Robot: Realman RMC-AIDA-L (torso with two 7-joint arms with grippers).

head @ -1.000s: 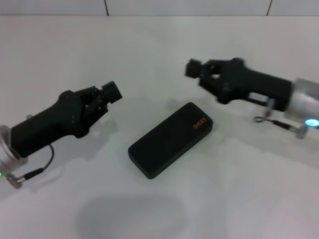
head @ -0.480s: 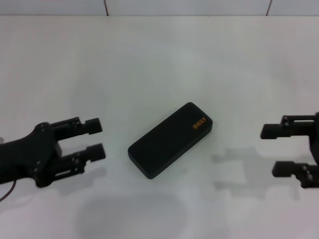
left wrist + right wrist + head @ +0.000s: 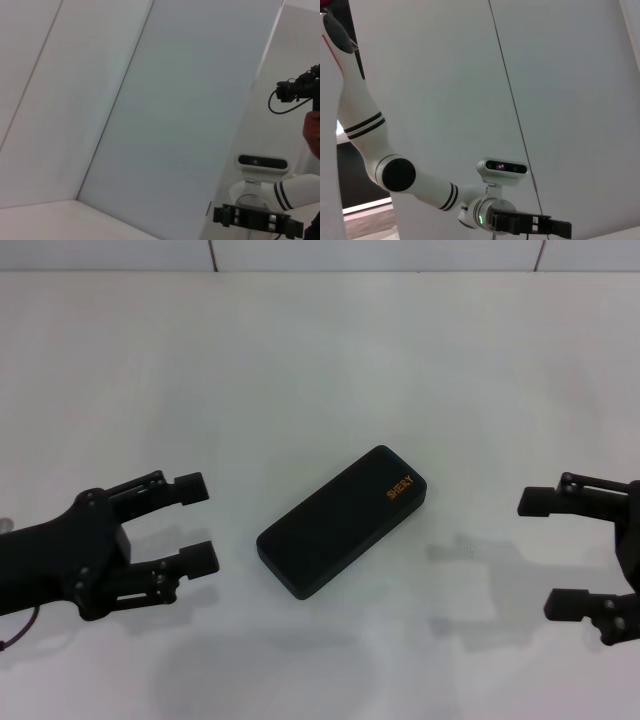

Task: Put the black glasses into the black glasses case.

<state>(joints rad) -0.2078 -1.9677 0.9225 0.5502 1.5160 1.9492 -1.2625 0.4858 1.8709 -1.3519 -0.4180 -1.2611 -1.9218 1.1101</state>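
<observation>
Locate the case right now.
Head view: the case lies closed near the middle of the white table, set diagonally, between the open left gripper and the open right gripper, touching neither.

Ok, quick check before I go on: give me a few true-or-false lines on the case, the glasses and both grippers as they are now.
1. The case is shut, lying flat on the table. True.
2. The glasses lie on the table beside the case. False: no glasses show in any view.
3. The left gripper grips the case. False: it is open, off to the case's left and apart from it.
4. The right gripper is open and holds nothing. True.
5. The case's orange lettering sits at its end nearer the right gripper. True.
</observation>
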